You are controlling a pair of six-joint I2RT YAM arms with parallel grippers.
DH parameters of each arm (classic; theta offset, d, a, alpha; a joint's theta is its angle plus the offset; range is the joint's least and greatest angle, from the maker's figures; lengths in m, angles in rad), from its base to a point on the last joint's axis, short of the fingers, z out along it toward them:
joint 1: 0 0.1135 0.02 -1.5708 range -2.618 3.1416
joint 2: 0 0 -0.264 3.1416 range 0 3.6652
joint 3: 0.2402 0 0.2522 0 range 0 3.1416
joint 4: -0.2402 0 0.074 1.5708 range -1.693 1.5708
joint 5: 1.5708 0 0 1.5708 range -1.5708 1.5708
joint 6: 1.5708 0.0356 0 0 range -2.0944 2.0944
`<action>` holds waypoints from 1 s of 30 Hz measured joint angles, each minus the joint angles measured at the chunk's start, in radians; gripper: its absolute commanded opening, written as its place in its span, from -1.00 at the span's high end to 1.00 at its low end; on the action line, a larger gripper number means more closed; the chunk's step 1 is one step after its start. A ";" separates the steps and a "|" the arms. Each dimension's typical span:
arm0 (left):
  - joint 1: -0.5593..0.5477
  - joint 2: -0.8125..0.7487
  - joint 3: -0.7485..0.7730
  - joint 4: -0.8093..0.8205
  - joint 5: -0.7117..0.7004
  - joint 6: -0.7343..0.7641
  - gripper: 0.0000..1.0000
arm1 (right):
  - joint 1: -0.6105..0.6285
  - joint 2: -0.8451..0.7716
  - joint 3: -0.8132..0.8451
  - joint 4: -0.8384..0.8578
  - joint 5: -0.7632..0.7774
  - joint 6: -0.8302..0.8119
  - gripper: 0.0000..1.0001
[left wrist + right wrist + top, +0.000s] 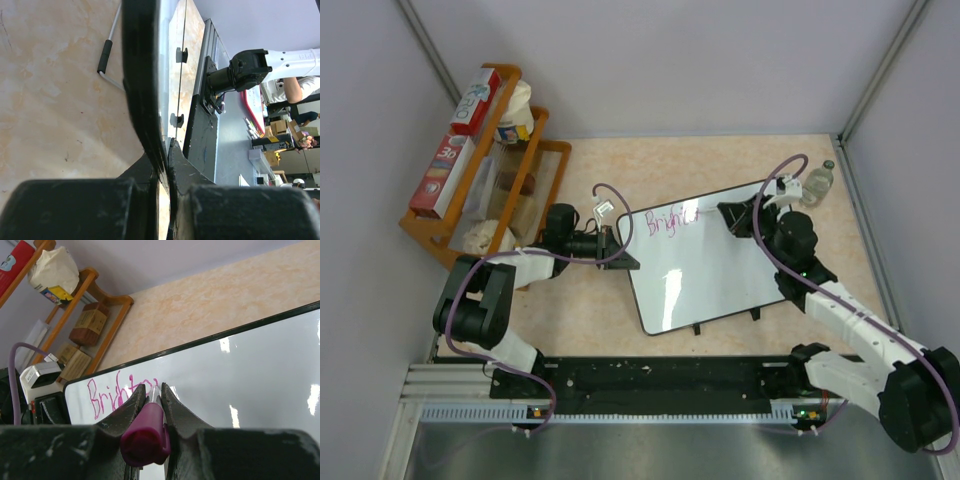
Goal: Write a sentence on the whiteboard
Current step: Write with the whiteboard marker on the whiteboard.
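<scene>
- The left arm sits folded off the left side of the whiteboard, with its elbow bent sharply and its forearm running low toward the board's left edge
- The left gripper is pinched onto that left edge, one finger on each face of the board
- The right arm reaches in from beyond the board's near right corner and stretches along its right edge, with the wrist above the far right corner
- The right gripper points left over the far part of the board, its fingers clamped on a magenta marker whose tip is aimed at the board's surface
</scene>
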 measured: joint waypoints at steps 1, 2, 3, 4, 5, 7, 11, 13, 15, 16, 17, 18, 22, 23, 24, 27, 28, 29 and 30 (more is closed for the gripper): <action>0.000 0.000 0.000 0.000 0.000 0.000 1.00 | 0.000 0.002 0.003 0.000 0.001 0.000 1.00; 0.000 0.000 0.000 0.000 0.000 0.000 1.00 | 0.000 0.003 0.003 0.003 0.003 0.000 1.00; 0.000 0.000 0.000 0.000 0.000 0.000 1.00 | 0.000 0.004 0.003 0.003 0.004 0.000 1.00; 0.000 0.000 0.000 0.000 0.000 0.000 1.00 | -0.001 0.004 0.003 0.003 0.004 0.000 1.00; 0.000 0.000 0.000 0.000 0.000 0.000 1.00 | -0.002 0.004 0.003 0.003 0.004 0.000 1.00; 0.000 0.000 0.000 0.000 0.000 0.000 1.00 | -0.006 0.004 0.003 0.003 0.004 0.000 1.00; 0.000 0.000 0.000 0.000 -0.001 0.000 1.00 | -0.014 0.003 0.003 0.003 0.004 0.000 1.00; 0.000 0.000 0.000 0.000 -0.001 0.000 1.00 | -0.015 0.003 0.003 0.003 0.004 0.000 1.00; 0.000 0.000 0.000 0.000 -0.001 0.000 1.00 | -0.018 0.003 0.003 0.003 0.004 0.000 1.00; 0.000 0.000 0.000 0.000 -0.001 0.000 1.00 | -0.021 0.002 0.003 0.003 0.004 0.000 1.00; 0.000 0.000 0.000 0.000 -0.001 0.000 1.00 | -0.022 0.000 0.003 0.003 0.005 0.000 1.00; 0.000 0.000 0.000 0.000 -0.001 0.000 1.00 | -0.023 0.000 0.003 0.003 0.004 0.000 1.00; 0.000 0.000 0.000 0.000 -0.001 0.000 1.00 | -0.025 -0.001 0.003 0.003 0.004 0.000 1.00; 0.000 0.000 0.000 0.000 -0.001 0.000 1.00 | -0.025 -0.001 0.003 0.002 0.004 0.000 1.00; 0.000 0.000 0.000 0.000 -0.001 0.000 1.00 | -0.025 -0.002 0.003 0.001 0.004 0.000 1.00; 0.000 0.000 0.000 0.000 0.000 0.000 1.00 | -0.026 -0.008 0.003 -0.007 0.004 0.000 1.00; 0.000 0.000 0.000 0.000 0.000 0.000 1.00 | -0.026 -0.011 0.003 -0.010 0.004 0.000 1.00; 0.000 0.000 0.000 0.000 0.000 0.000 1.00 | -0.026 -0.014 0.003 -0.013 0.005 -0.001 1.00; 0.000 0.000 0.000 0.000 0.001 0.000 1.00 | -0.026 -0.017 0.003 -0.016 0.004 -0.001 1.00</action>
